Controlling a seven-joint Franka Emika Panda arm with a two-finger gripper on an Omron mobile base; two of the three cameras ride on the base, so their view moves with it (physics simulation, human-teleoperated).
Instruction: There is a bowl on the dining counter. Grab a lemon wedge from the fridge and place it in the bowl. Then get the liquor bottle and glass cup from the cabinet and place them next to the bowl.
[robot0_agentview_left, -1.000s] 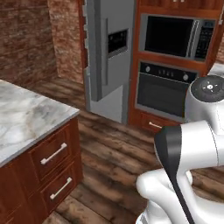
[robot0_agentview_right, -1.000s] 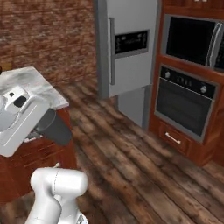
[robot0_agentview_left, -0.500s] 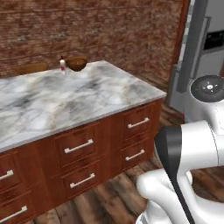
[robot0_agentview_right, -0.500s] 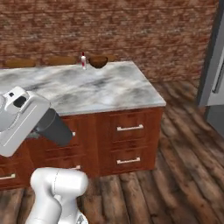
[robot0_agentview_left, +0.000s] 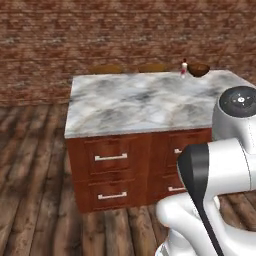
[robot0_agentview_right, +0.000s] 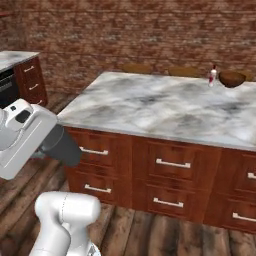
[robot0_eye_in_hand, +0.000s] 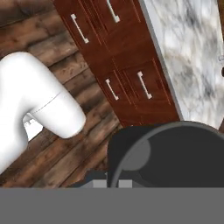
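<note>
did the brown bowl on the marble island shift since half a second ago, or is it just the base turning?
Cannot tell of any shift. The brown bowl sits by the small red-capped bottle at the marble island's far edge, as before; the whole view swung, so the camera moved.

1. The island (robot0_agentview_left: 145, 102) stands ahead of the robot, before the brick wall (robot0_agentview_left: 100, 40).
2. A bowl (robot0_agentview_left: 198, 70) sits at the island's far right corner.
3. A bottle (robot0_agentview_left: 184, 69) stands just left of the bowl.
4. Drawers (robot0_agentview_right: 172, 165) fill the island's near face.
5. Three chairs (robot0_agentview_left: 130, 68) stand behind the island.
</note>
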